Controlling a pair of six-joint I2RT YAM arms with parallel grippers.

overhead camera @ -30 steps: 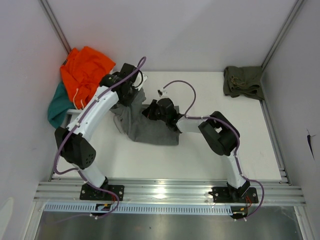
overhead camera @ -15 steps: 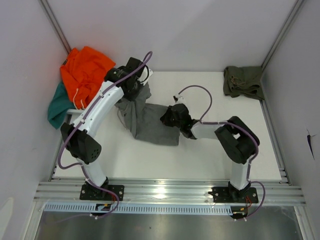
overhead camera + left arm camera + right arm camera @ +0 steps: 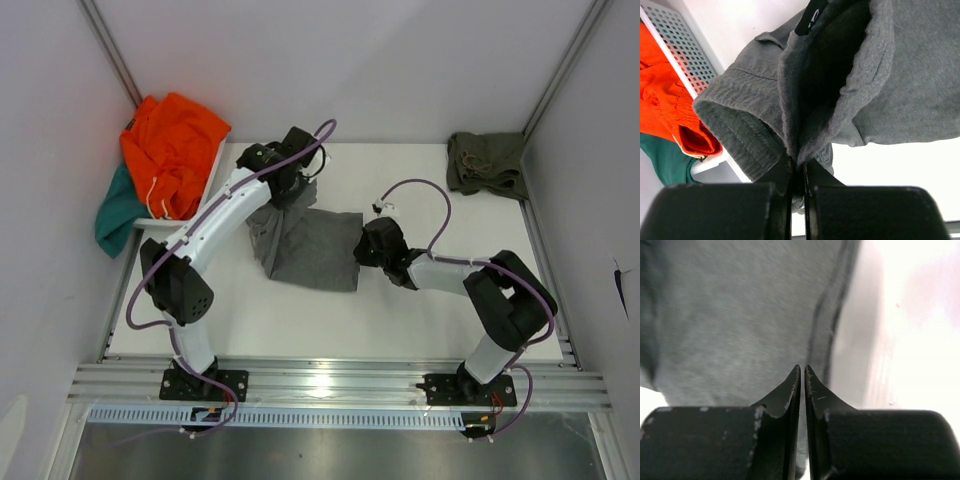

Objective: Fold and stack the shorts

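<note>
The grey shorts lie partly spread in the middle of the table. My left gripper is shut on a bunched fold at their far left edge, and in the left wrist view the grey shorts rise out of the left gripper. My right gripper sits low at the shorts' right edge. In the right wrist view the right gripper has its jaws almost together with nothing seen between them, above the grey shorts near a seam. The olive green shorts lie folded at the far right corner.
An orange garment and a teal garment hang over a white perforated tray at the far left. The white table is walled at the back and both sides. A metal rail runs along its near edge.
My left gripper has carried its fold of the grey shorts rightward. My right gripper has moved right to the cloth's right edge. The shorts lie slightly narrower.
</note>
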